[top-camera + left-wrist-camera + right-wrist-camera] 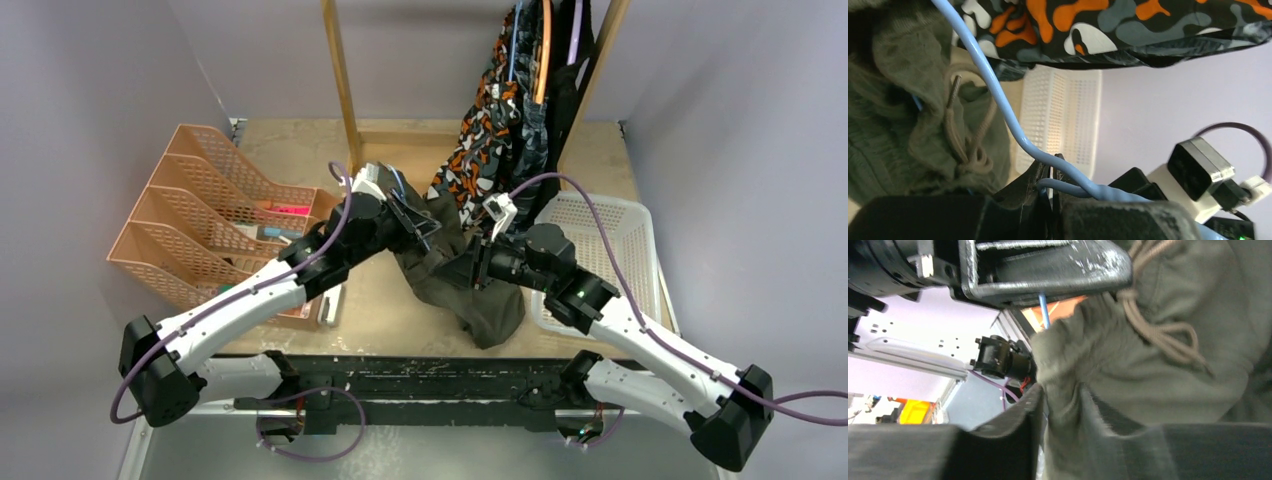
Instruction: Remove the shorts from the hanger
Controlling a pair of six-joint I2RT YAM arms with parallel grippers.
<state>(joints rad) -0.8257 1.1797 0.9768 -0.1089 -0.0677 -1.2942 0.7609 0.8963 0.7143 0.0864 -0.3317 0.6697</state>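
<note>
Left claw is clamped together on the pale blue hanger, whose wire runs up from between the tips and curves away past the olive shorts. Right claw stands slightly apart with a fold of the olive cloth between its fingers; whether they press on it cannot be told from the wrist view, where the lower part of both fingers is a blurred dark mass.

The olive shorts sag in a heap between the two claws, the bottom end on the counter and the top end bunched by the hanger. Their drawstring lies in loose loops on the waistband (the knot itself is hard to make out).

Three more pairs hang from the wooden rack at the back: orange camo shorts, dark camo shorts beside them, and black shorts farthest right. Their tops are cut off by the frame edge. A white basket sits right of the olive shorts, partly covered by the right arm, and orange file trays stand at the left.
</note>
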